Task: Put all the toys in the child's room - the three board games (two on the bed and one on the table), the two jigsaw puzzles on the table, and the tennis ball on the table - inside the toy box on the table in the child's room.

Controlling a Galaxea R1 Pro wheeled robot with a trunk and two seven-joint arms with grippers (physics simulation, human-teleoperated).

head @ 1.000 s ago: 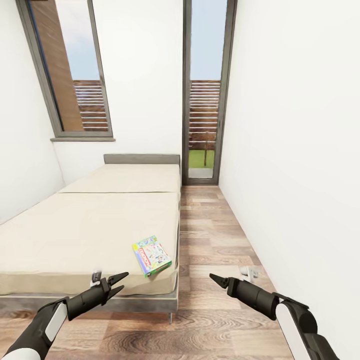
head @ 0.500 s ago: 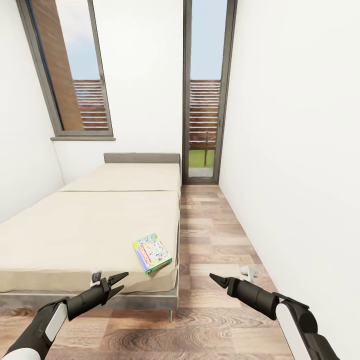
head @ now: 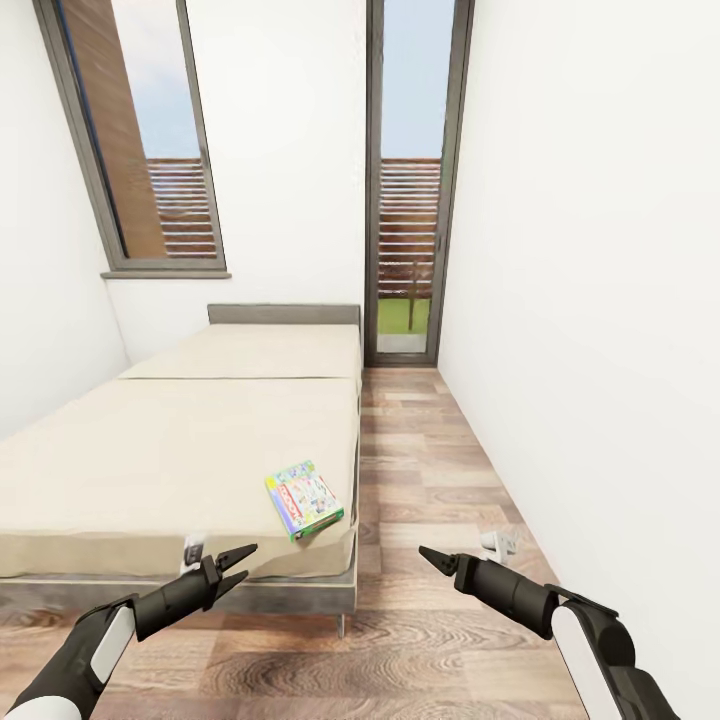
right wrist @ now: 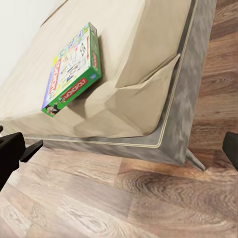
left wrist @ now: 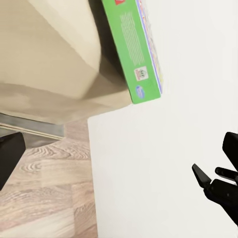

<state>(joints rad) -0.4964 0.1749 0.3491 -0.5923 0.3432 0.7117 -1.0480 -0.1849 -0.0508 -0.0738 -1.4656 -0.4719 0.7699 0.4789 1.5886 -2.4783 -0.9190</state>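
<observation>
One board game [head: 304, 500], a flat green box with a colourful lid, lies on the beige bed [head: 180, 440] at its near right corner, slightly overhanging the edge. The left wrist view catches its green side [left wrist: 136, 54]; the right wrist view looks down on its lid [right wrist: 73, 67]. My left gripper [head: 248, 560] hovers open in front of the bed's foot, left of and below the box. My right gripper [head: 428, 557] is open over the floor to the box's right, empty. The table, toy box, puzzles and tennis ball are out of view.
A narrow strip of wooden floor [head: 420, 450] runs between the bed and the white right wall [head: 600, 350] towards a glass door [head: 408, 200]. A small white object [head: 497, 543] by my right gripper is part of my arm. The grey bed frame [right wrist: 183, 99] has a thin leg.
The whole picture has slid slightly upward, so the camera has moved. Both arms keep the same pose, and the board game stays where it was on the bed.
</observation>
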